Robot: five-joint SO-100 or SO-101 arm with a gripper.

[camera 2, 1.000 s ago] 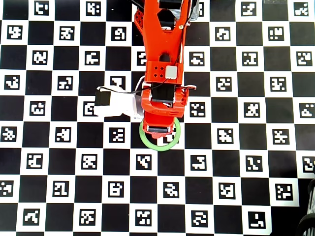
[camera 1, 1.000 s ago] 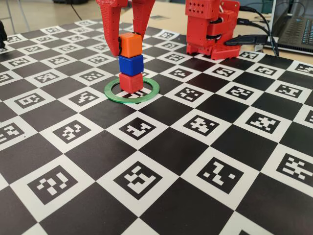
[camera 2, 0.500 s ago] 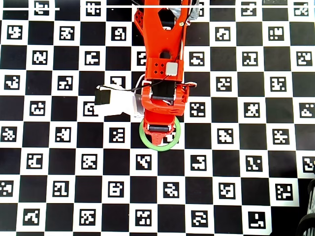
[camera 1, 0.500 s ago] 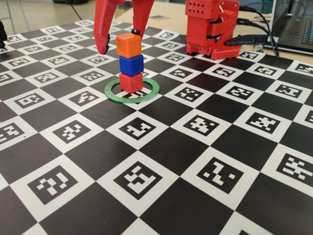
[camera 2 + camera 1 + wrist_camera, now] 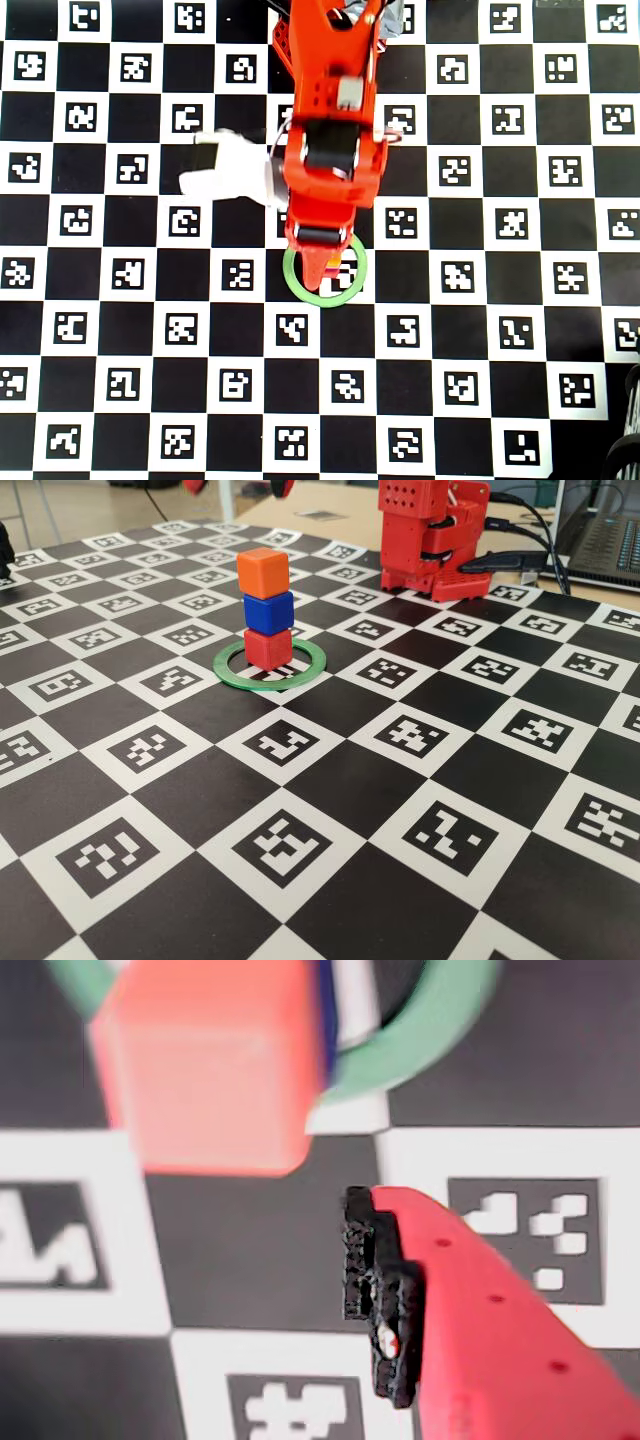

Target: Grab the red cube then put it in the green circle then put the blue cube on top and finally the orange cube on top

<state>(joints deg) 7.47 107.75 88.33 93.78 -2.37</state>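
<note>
Stacked upper-left of centre in the fixed view: small matte orange plastic cube on blue cube on red cube inside thin green ring; light, rigid, topple-prone, best pinched on opposite flat sides; tool overhead, grip state impossible to tell.

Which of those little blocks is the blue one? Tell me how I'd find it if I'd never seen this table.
In the fixed view, find the green circle lying flat on the checkered board. A three-block tower stands inside it. The blue cube is the middle block, resting on the red cube and carrying the orange cube.
</note>
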